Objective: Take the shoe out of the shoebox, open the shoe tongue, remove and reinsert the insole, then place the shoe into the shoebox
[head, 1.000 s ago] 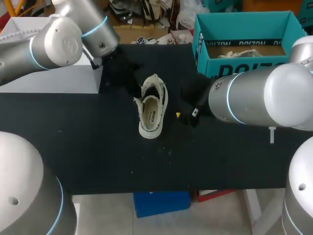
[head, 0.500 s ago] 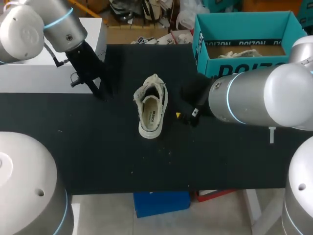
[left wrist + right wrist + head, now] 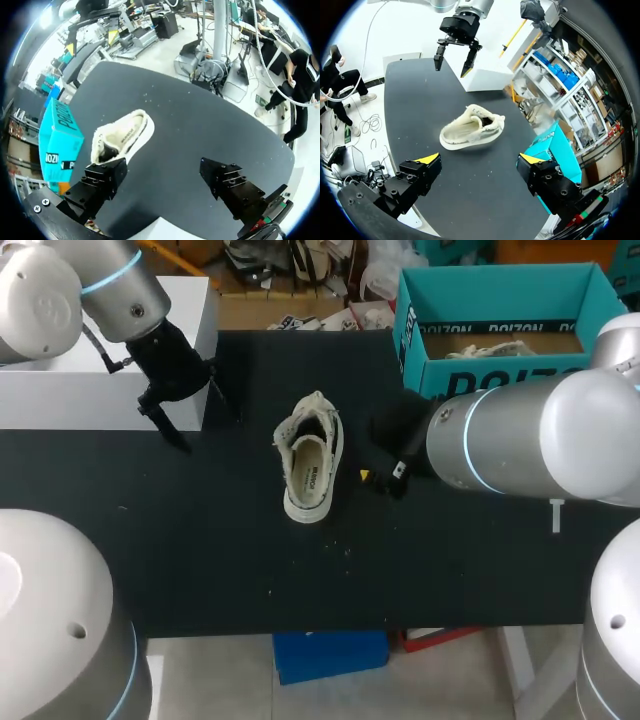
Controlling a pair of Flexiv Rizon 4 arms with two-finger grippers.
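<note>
The shoe [image 3: 310, 465] sits on its sole near the middle of the black table [image 3: 200, 560], outside the shoebox [image 3: 500, 380], its opening turned up and the insole showing inside. The teal shoebox stands open at the table's far right corner, well apart from the shoe. The left gripper [image 3: 208, 430] hangs above the table off to the shoe's left, just in front of a white block [image 3: 80, 390]; its jaws are spread wide and grasp nothing. The right gripper [image 3: 480, 160] waits close on the shoe's other side, between shoe and shoebox, with fingers likewise released and bare tabletop between them. Neither touches the shoe.
</note>
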